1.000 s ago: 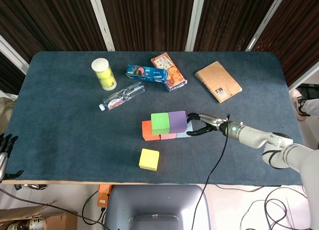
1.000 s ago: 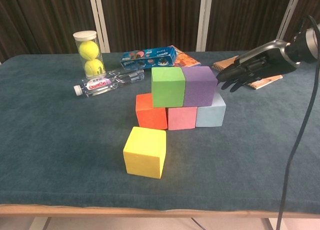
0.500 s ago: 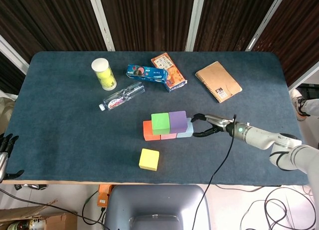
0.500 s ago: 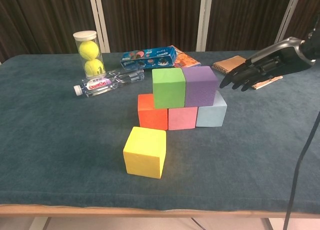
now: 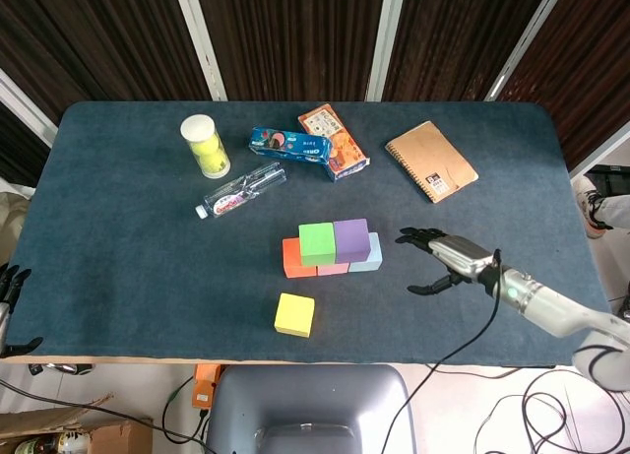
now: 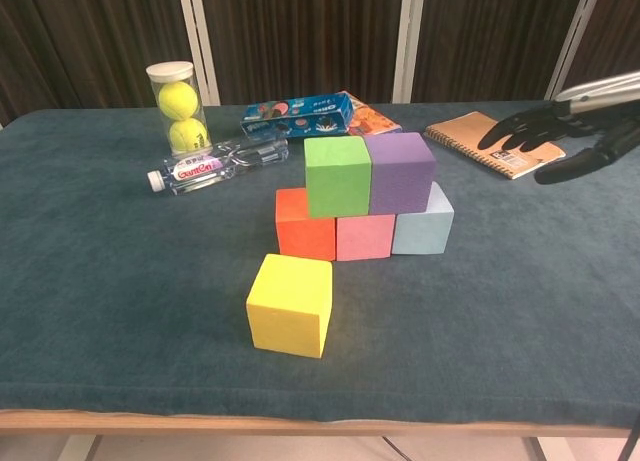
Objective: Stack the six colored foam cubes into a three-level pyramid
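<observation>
Tennis ball tube (image 5: 205, 146) is seen upright at the far left of the bench, clear-walled with a white lid, two yellow-green balls stacked inside. Water bottle (image 5: 241, 189) lies on its side just beside it (contents cannot be told). Blue cookie pack (image 5: 288, 144) and orange snack box (image 5: 333, 140) are touching, both closed. A spiral notebook (image 5: 431, 161) lies closed, beyond the fingers of the right hand.

Right hand (image 5: 445, 259) is held empty above the bench, fingers (image 6: 520, 128) spread, nothing pinched. The stack sits well apart from the fingertips, toward the robot's left: orange cube (image 5: 292, 260), pink cube (image 6: 364, 236) and light blue cube (image 5: 368, 258) form the bottom row, touching; green cube (image 5: 317, 243) and purple cube (image 5: 350, 238) are set on top, side by side. Yellow cube (image 5: 294, 314) lies alone on the bench, nearer the front edge, apart from the stack.

Bench (image 5: 128, 257) is covered in dark blue cloth; dark slatted panels with white posts stand behind it. Cables hang below the front edge.

Left hand (image 5: 9, 287) is cut off at the left border of the head view (dark fingers only; pose cannot be told). Pink cube is mostly hidden from above by the upper row.
</observation>
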Controlling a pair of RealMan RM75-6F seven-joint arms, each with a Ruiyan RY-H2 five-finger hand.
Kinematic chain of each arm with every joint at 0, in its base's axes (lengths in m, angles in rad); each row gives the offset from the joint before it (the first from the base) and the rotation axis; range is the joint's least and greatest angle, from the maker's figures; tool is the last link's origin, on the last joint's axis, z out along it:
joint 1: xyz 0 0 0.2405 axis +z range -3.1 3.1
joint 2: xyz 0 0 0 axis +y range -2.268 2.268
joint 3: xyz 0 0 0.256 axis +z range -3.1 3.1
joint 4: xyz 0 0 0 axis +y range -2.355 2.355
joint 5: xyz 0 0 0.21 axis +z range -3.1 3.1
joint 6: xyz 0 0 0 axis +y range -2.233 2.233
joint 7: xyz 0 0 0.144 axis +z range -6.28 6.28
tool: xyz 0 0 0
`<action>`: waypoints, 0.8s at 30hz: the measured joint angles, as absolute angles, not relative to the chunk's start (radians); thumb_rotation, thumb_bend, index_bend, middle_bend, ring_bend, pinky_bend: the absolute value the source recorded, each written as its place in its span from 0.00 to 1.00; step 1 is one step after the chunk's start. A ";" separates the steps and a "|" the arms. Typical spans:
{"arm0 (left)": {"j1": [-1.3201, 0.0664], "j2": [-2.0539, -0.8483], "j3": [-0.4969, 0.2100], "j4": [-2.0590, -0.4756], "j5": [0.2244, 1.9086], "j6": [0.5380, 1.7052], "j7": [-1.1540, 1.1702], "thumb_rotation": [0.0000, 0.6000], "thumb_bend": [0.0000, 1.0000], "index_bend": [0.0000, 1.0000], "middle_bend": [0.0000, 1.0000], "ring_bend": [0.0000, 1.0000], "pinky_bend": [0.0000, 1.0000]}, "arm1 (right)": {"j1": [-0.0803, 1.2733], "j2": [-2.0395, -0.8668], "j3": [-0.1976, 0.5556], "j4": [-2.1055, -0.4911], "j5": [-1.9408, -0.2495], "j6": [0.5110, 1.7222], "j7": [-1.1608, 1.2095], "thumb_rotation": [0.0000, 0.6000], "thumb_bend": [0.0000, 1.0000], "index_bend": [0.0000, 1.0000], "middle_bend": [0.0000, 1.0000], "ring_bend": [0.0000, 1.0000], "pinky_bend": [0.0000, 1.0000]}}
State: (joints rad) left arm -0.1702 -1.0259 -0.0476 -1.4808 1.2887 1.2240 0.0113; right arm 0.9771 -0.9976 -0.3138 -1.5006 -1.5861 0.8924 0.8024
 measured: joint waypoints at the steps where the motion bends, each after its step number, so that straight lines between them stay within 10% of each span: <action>1: -0.169 -1.025 -0.047 -1.482 1.290 1.228 0.011 1.00 0.12 0.03 0.00 0.00 0.11 | 0.952 -0.985 -0.310 -1.536 -1.576 0.921 0.730 0.58 0.19 0.11 0.00 0.00 0.00; 11: -0.141 -1.015 -0.043 -1.480 1.311 1.272 -0.019 1.00 0.12 0.03 0.00 0.00 0.11 | 0.684 -0.840 -0.271 -1.978 -1.532 1.166 0.274 0.58 0.19 0.09 0.00 0.00 0.00; 24: -0.138 -1.030 -0.035 -1.460 1.333 1.270 -0.042 1.00 0.12 0.03 0.00 0.00 0.11 | 0.772 -0.858 -0.143 -2.212 -1.139 0.995 -0.086 0.57 0.19 0.05 0.00 0.00 0.00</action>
State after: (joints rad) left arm -0.1380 -1.0303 -0.0354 -1.4600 1.3327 1.2703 -0.0420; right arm 0.7721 -0.8581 -0.1433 -2.2122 -1.1389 0.9953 -0.0865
